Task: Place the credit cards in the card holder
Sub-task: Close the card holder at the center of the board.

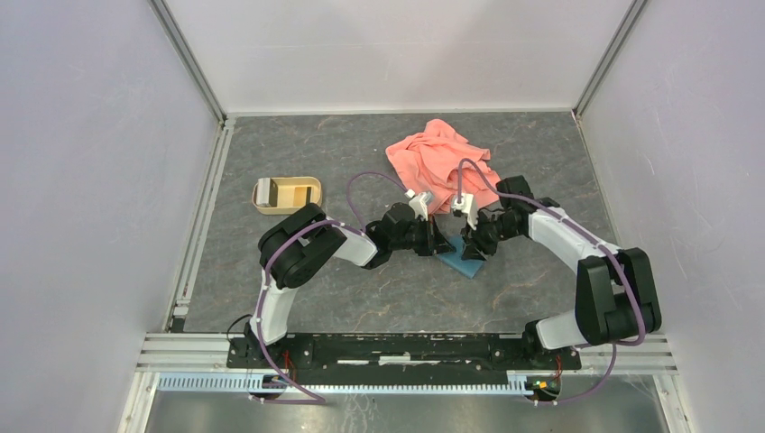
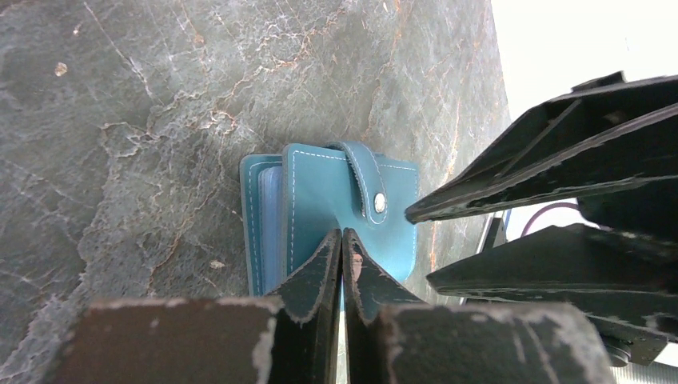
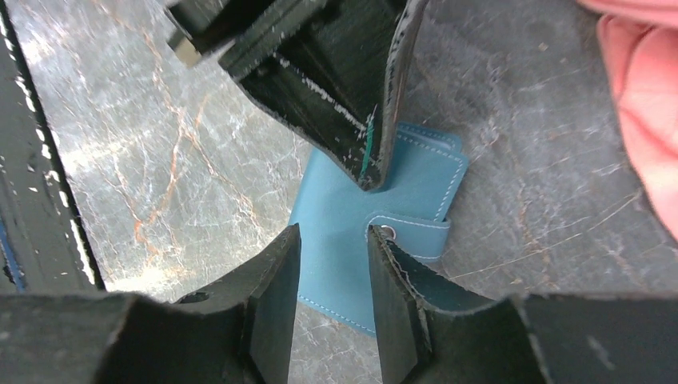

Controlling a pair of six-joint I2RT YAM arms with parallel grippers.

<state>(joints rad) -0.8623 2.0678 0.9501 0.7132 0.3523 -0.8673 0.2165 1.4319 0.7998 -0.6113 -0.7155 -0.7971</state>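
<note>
Fingers of the left arm (image 2: 316, 280) are sitting pressed together with nothing between them. Their tips are bearing on the left side of the card holder (image 2: 336, 196), apparently pinning it so it is not sliding on the surface (image 2: 120, 160). Opposite them, the right fingers (image 3: 276, 276) are standing partly apart and gripping nothing. They are hanging over the strap (image 3: 416, 236) and its snap button (image 3: 388, 232), which looks like a line-up for working the strap loose while the other arm is steadying the cover.

That holder is lying folded near the middle of the surface, between the two arms and just near of the pink cloth (image 1: 442, 158), with the strap wrapping over its cover. No credit cards are showing anywhere around it. Something pale is sitting in the tan tray (image 1: 287, 209) at far left, but I cannot tell what, so whether any card is already inside the holder is not showing.
</note>
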